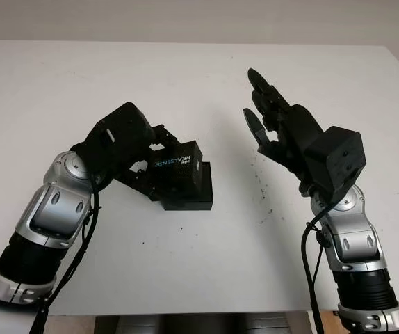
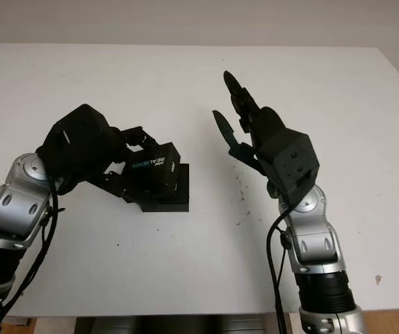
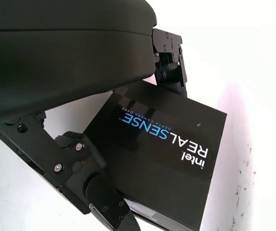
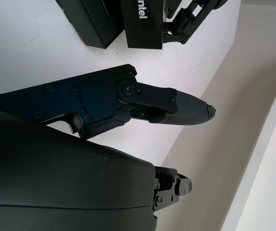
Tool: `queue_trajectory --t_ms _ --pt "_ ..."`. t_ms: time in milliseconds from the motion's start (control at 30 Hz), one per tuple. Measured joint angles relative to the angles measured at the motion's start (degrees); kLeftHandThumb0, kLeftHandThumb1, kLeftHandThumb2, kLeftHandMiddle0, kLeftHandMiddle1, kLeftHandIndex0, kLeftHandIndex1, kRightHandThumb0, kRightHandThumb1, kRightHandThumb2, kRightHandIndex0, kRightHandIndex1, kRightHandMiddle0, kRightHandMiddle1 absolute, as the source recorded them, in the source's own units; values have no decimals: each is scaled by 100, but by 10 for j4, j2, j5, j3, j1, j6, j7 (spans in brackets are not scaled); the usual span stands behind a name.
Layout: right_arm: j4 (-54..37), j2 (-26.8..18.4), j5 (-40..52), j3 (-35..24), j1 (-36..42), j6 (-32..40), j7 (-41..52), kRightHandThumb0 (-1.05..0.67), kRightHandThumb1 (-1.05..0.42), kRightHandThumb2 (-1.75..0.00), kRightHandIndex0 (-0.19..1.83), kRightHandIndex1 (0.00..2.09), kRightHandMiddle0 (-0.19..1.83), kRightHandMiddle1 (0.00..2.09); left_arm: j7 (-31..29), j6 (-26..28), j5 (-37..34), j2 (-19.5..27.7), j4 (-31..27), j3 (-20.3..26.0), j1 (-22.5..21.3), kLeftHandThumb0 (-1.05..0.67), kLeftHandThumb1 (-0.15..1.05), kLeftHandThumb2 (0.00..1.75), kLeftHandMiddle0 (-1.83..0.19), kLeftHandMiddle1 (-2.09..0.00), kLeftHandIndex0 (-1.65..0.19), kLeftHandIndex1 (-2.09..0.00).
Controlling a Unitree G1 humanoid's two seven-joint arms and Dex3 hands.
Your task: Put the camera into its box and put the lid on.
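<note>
The lid (image 1: pixel 178 167), black and printed with the Intel RealSense name, is tilted over the box (image 1: pixel 189 198), which sits on the white table (image 1: pixel 185 271) a little left of centre. The left hand (image 1: pixel 119 142) is clenched on the lid, with fingers (image 3: pixel 94 192) pressing its edges on opposite sides. One end of the lid is raised and the far end dips toward the box, so by my reading it is mid-placement, not yet seated square. The camera itself cannot be seen; judging by the lid going on, it is probably inside the box already, though the pictures cannot confirm that. What remains is to level the lid, line it up with the box outline and press it home.

The lid's long axis runs roughly across the table, from the left hand toward the middle, and its printed face looks up and back toward the robot. The box edge underneath lies nearly parallel to it.

The right hand (image 1: pixel 279 129) hangs above the table, well apart from the box, open and holding nothing
</note>
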Motion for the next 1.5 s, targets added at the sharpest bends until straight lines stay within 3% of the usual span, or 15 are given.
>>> queue_trajectory --t_ms 100,133,167,200,333,433,667,900,1167,1300,1400,1500 --pt "4 3 1 0 2 -7 -2 -64 -105 -56 2 5 2 5 1 44 -5 0 -13 -6 -12 -28 105 12 -33 -193 -3 -153" --pt "4 3 1 0 2 -8 -2 -63 -105 -56 2 5 2 5 2 56 -7 0 -17 -7 -14 -31 105 15 -11 -167 6 -143" --pt "5 4 2 0 2 -8 -2 -63 -105 -56 2 5 2 5 4 67 -10 0 -21 -8 -17 -32 105 15 -5 -157 8 -139" --pt "5 5 2 0 2 -8 -3 -64 -105 -56 2 5 2 5 5 82 -14 0 -25 -10 -21 -34 105 18 3 -126 13 -118" --pt "5 6 0 0 3 -11 -5 -63 -105 -55 3 5 3 5 0 127 -37 2 -50 -21 -37 -37 105 24 7 -36 19 -43" --pt "5 9 0 0 3 -15 -7 -63 -105 -55 3 6 4 6 -9 132 -53 12 -64 -35 -43 -39 105 25 9 -18 19 -25" --pt "5 11 -2 0 9 -15 -9 -63 -105 -55 4 6 4 6 -15 108 -63 46 -80 -68 -43 -41 105 26 8 -11 18 -20" --pt "5 11 -2 1 9 -12 -10 -64 -105 -56 2 5 3 5 -16 90 -74 57 -86 -73 -35 -38 105 24 9 -8 19 -18" --pt "6 11 -2 0 9 -12 -12 -64 -105 -55 3 5 3 6 -30 29 -55 99 -101 -108 -29 -44 105 23 9 -6 19 -16" --pt "9 11 -2 0 9 -12 -12 -65 -105 -55 3 5 4 6 -56 -65 -25 138 -106 -124 -17 -48 105 27 18 -3 19 -2" --pt "10 11 -2 0 9 -12 -12 -65 -105 -55 3 5 4 6 -73 -173 23 176 -110 -135 -5 -51 105 31 19 -2 19 0" --pt "11 11 0 0 9 -12 -12 -65 -105 -55 3 5 3 5 -63 -317 99 211 -112 -144 18 -57 105 37 19 0 19 0"
